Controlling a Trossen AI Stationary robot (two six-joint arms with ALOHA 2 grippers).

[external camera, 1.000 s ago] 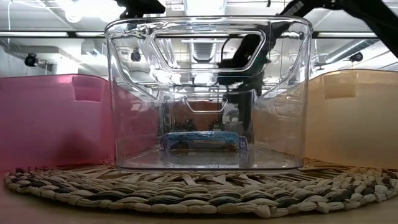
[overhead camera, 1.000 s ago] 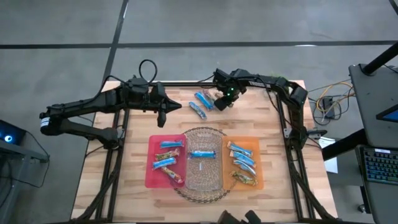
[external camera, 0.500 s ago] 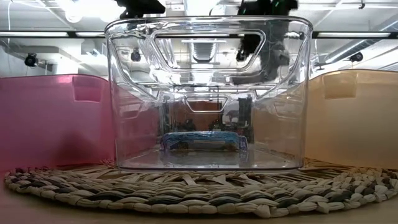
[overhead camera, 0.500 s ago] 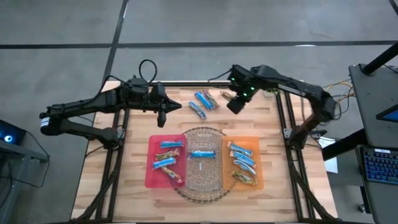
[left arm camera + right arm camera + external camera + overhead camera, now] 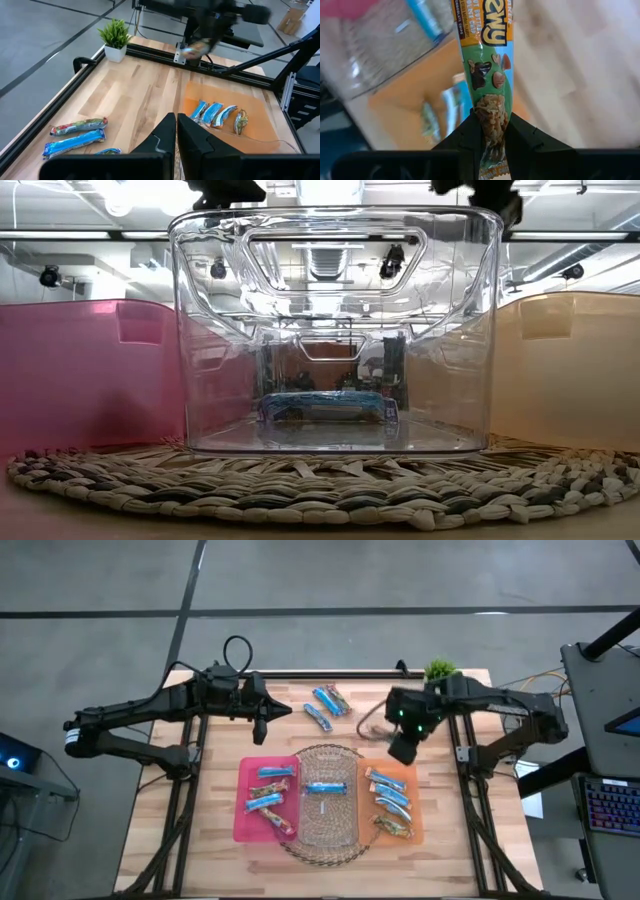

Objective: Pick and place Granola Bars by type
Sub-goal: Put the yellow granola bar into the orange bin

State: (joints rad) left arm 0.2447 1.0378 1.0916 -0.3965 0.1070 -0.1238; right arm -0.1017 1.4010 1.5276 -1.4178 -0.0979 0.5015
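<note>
My right gripper [image 5: 402, 748] is shut on a green-and-brown granola bar [image 5: 490, 60], above the far edge of the orange tray [image 5: 412, 772]. It also shows far off in the left wrist view [image 5: 197, 47]. My left gripper [image 5: 272, 712] is shut and empty at the table's far left, above the wood. Two blue bars [image 5: 322, 708] and one brown-green bar [image 5: 338, 698] lie flat on the table between the arms. A blue bar [image 5: 325, 405] lies in the clear bin [image 5: 325, 802]. My right gripper pinches one end of the green-and-brown bar [image 5: 492, 117] between its two fingers [image 5: 469, 134]. The bar runs on past the fingertips in line with the fingers. It is lifted clear, with the orange tray and the table below it.
A red tray [image 5: 242, 825] with several bars stands left of the clear bin, which sits on a woven mat [image 5: 320, 495]. The orange tray holds several bars. A small potted plant [image 5: 438, 670] stands at the far right corner. A black frame rail [image 5: 150, 52] edges the table.
My right gripper has carried the green-and-brown bar from the loose bars at the far side toward the table's right and near edge. It now stands over the far edge of the orange tray, with the bar clear of the table.
</note>
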